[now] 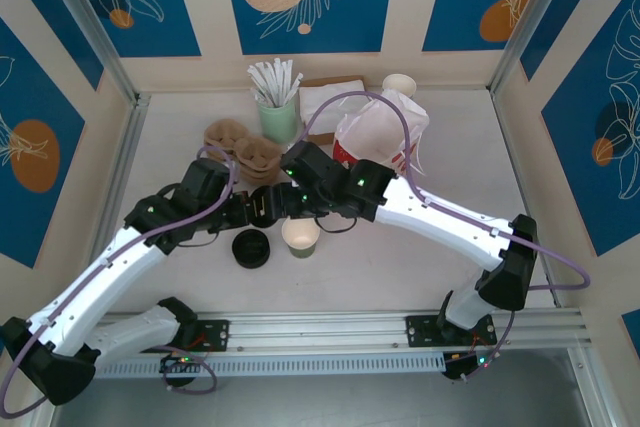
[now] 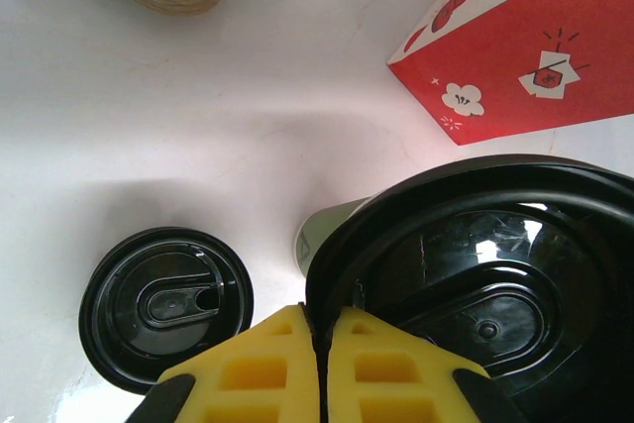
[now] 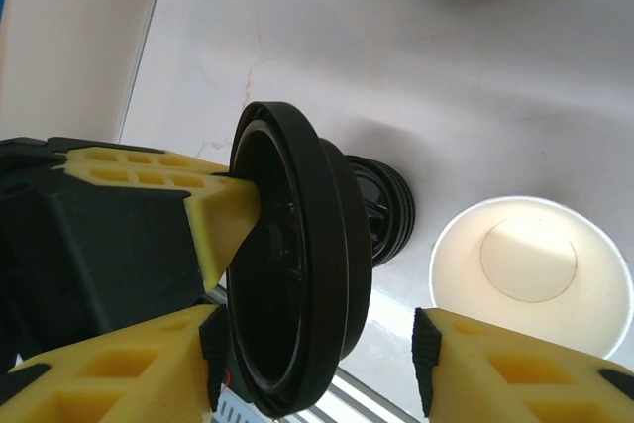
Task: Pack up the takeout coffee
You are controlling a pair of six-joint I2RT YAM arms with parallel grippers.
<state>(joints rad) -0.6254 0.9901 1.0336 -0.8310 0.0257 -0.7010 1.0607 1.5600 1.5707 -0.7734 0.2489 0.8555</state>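
From above, the back of the table is crowded: a green cup (image 1: pixel 279 122) stuffed with white sticks, cardboard carriers (image 1: pixel 243 150) just left of it, white napkins (image 1: pixel 330 97), a cream paper cup (image 1: pixel 399 84), and the red bag (image 1: pixel 375 137) under pale plastic, right of centre. Your left arm (image 1: pixel 110 267) and right arm (image 1: pixel 450 217) meet mid-frame and hide the table (image 1: pixel 400 267) beneath them. The takeout coffee cup (image 1: pixel 301 235) stands lidless just below that meeting point, with the spare lids (image 1: pixel 251 248) just to its left. The table is white, and the walls are blue-and-cream panels with a leaf pattern. In your left wrist view, the left gripper (image 2: pixel 317 329) is clenched on the rim of the black lid (image 2: pixel 475 284). That lid fills the lower right and blocks the cup, leaving only a sliver of greenish wall. The spare lids lie at lower left, the red bag is at upper right, and the carriers are at the top left. In your right wrist view, the left gripper holds the lid on edge at centre-left. The right gripper (image 3: pixel 315 329) is released, fingers apart at the bottom, and the lid's lower rim hangs between them. You cannot tell whether it touches the near finger. The cup sits open at lower right, its pale bottom visible. The spare lids are behind the held lid and the carriers are at the top edge.
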